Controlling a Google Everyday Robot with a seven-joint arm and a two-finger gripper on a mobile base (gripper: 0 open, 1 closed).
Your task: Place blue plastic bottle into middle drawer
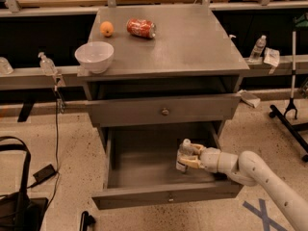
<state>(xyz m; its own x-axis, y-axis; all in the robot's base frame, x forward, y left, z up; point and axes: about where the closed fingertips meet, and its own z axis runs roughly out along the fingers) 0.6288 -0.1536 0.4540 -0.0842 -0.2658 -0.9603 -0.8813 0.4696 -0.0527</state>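
Note:
The blue plastic bottle [185,148], clear with a white cap, stands upright inside the open middle drawer [139,165], toward its right side. My gripper [186,157] reaches in from the right and is opening around the bottle's body, its tan fingers [194,163] letting go of it. The bottle's base is at or just above the drawer floor; I cannot tell whether it touches. My white arm [260,174] comes over the drawer's right wall.
The cabinet top [192,42] holds a white bowl [94,56], an orange [107,29] and a red can [141,28]. The knobbed drawer [165,111] above sticks out slightly. A pump bottle [46,64] is on the left ledge, a black bag [14,206] on the floor, a stand [288,109] at right.

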